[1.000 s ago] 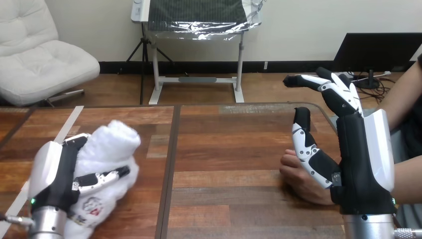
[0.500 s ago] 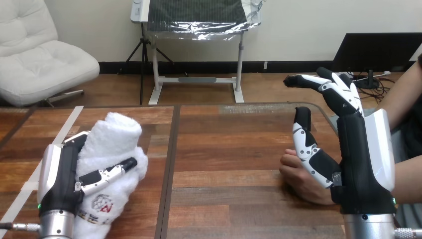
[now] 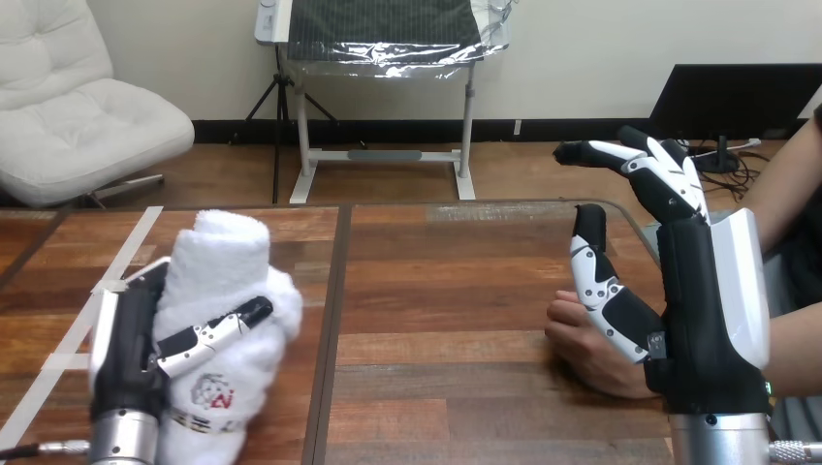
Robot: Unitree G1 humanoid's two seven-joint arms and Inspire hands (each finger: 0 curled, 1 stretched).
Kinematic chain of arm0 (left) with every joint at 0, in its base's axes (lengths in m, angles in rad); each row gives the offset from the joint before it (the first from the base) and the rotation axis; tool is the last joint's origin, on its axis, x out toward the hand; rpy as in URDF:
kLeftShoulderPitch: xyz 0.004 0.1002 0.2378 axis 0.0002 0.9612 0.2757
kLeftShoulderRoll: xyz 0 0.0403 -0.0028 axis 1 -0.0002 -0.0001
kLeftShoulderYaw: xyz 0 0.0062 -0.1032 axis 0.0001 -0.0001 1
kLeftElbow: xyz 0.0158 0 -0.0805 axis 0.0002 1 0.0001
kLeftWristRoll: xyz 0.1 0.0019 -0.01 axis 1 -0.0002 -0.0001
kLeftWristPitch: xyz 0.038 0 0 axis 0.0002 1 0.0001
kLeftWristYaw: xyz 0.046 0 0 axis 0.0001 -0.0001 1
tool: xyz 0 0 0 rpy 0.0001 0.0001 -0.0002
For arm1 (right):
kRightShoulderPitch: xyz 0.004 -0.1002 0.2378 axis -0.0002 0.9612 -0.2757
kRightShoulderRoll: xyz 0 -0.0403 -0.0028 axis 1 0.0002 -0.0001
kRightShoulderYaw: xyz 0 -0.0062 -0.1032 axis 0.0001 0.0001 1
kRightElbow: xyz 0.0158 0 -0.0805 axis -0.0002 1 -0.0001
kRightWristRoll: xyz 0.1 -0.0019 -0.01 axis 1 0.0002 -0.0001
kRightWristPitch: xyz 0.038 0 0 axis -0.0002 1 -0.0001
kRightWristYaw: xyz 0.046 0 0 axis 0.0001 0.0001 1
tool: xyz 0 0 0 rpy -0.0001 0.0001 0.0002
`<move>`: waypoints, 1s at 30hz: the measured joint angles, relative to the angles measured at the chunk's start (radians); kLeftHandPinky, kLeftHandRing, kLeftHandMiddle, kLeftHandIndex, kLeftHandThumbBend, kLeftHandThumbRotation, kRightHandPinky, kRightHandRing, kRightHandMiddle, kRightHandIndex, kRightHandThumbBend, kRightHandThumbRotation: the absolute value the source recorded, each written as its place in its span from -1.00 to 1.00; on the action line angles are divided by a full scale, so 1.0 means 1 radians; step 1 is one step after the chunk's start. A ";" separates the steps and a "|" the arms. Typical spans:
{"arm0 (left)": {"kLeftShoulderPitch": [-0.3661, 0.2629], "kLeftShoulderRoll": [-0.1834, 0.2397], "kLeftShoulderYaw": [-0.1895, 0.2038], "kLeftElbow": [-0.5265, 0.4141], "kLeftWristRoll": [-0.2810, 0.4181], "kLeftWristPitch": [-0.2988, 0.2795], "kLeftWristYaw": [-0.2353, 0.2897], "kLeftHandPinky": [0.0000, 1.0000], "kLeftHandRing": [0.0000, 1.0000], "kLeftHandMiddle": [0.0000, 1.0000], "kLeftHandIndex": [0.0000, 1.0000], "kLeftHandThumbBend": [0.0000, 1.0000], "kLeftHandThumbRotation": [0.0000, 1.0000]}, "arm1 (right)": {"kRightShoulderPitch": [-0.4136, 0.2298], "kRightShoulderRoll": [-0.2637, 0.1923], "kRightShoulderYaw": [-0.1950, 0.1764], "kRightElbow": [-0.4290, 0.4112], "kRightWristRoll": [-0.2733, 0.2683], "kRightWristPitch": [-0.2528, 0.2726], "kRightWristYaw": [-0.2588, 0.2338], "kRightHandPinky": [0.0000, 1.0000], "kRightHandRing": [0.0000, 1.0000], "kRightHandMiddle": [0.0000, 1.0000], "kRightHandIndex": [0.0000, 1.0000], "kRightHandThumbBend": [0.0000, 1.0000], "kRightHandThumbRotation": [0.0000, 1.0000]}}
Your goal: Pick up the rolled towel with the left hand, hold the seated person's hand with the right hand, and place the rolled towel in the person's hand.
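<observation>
The robot's left hand (image 3: 128, 341) is at the left of the wooden table (image 3: 441, 276) with its fingers and thumb curled round the rolled towel (image 3: 221, 266). The white roll stands nearly upright in that grasp, its top end above the hand. At the right, the right hand (image 3: 703, 315) stands upright and spread, its fingers (image 3: 648, 172) pointing up and away. The person's hand (image 3: 579, 349) lies on the table just beside its thumb, with no finger curled round it; contact cannot be told.

One head camera looks forward and down, from close range, across the wooden table (image 3: 436, 281) before the robot.
</observation>
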 measured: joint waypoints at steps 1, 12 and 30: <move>0.000 -0.006 0.005 -0.004 -0.024 0.008 -0.028 -0.27 -0.19 -0.07 0.01 0.77 -0.77 | 0.000 0.000 0.000 0.000 0.001 0.000 0.000 1.00 0.84 0.60 0.46 -1.00 -1.00; 0.019 -0.109 0.064 -0.118 -0.279 0.138 -0.307 -0.29 -0.18 -0.07 0.00 0.86 -0.85 | -0.002 -0.009 -0.017 0.000 0.022 0.005 0.035 1.00 0.92 0.74 0.56 -0.99 -1.00; 0.041 -0.280 0.072 -0.312 -0.358 0.246 -0.481 -0.24 -0.15 -0.05 0.03 0.93 -0.81 | -0.024 -0.104 -0.088 -0.024 0.003 0.141 0.192 0.80 0.84 0.84 0.69 -0.04 -1.00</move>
